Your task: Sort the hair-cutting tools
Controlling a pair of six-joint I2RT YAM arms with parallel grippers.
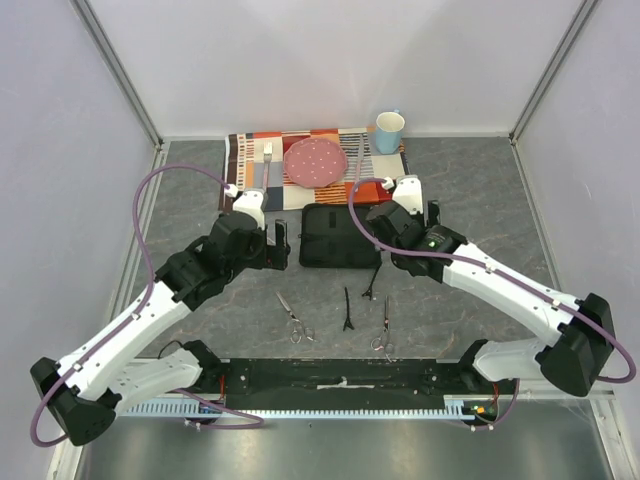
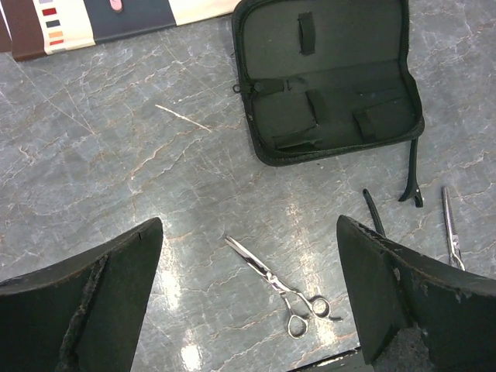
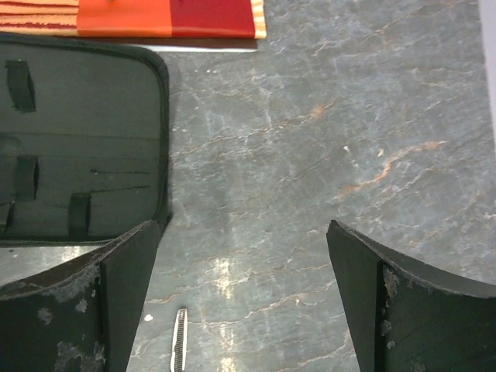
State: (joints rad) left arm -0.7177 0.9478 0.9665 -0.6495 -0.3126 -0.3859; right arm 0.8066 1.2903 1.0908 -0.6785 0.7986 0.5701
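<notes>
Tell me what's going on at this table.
The left gripper and right gripper hover open and empty on either side of the open case. Two scissors and two clips lie loose on the table in front of it, nearer the arm bases. Nothing is in the case yet, so sorting hasn't begun.

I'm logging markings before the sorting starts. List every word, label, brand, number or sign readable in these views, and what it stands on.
None readable in any view.
Open black fabric zip case: no lettering visible.
Thin silver ring-handled scissors: any engraving too small to tell.
Striped cloth placemat, pale blue mug, pink dotted plate: no text.
</notes>
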